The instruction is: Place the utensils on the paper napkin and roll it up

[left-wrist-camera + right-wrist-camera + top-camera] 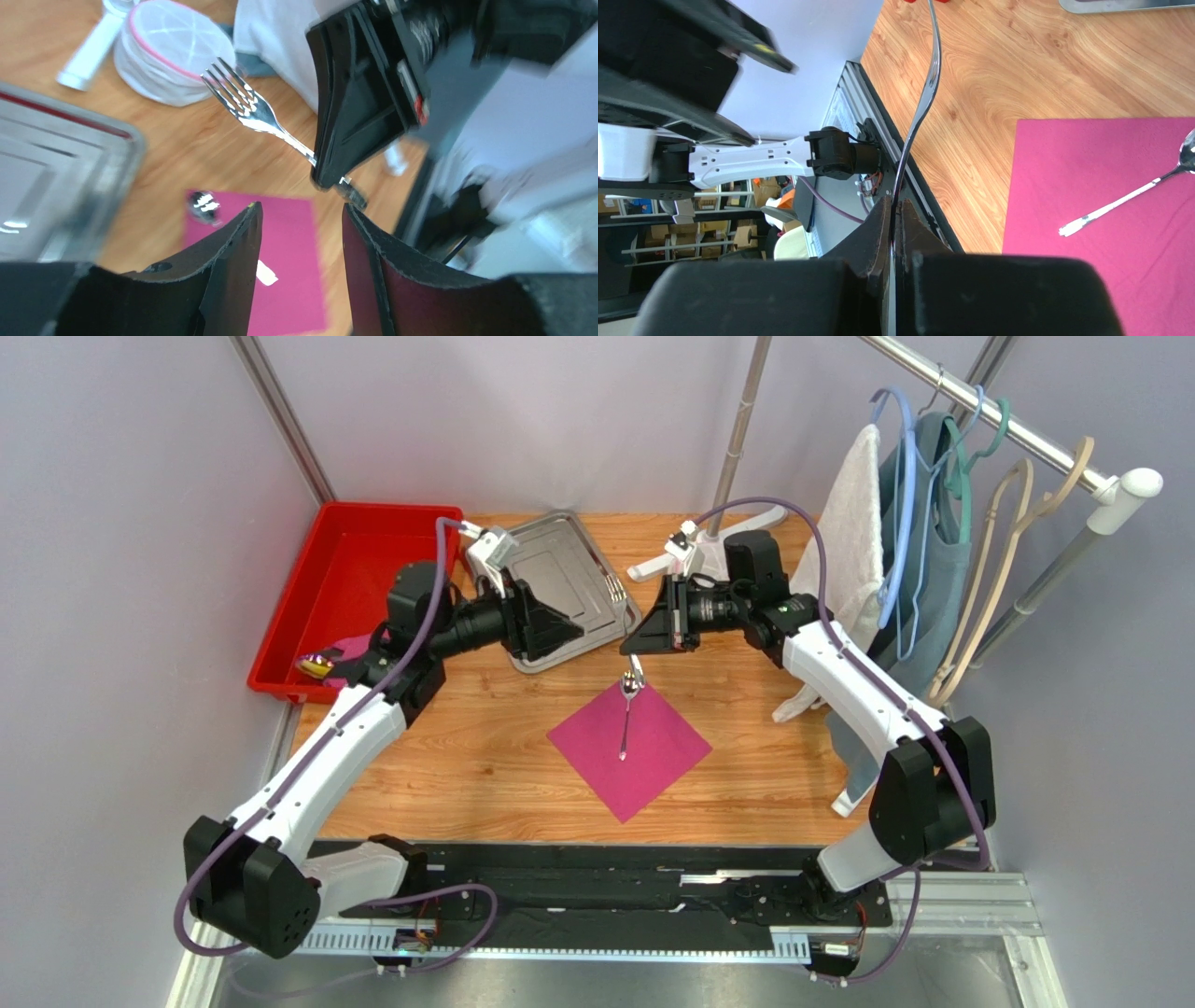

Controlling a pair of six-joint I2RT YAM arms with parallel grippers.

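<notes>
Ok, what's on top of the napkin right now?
One spoon lies on the napkin. The fork is not: the right gripper holds it. Anything under the spoon is hidden.

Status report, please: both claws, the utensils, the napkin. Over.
Left claw open, empty. Right claw shut on fork. Spoon lies on napkin; napkin flat, not rolled. Nothing seen in the way.

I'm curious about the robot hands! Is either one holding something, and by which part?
The right gripper is shut on a slim shiny silver metal fork, pinching it around the middle of its handle. The left gripper is open and holds nothing.
</notes>
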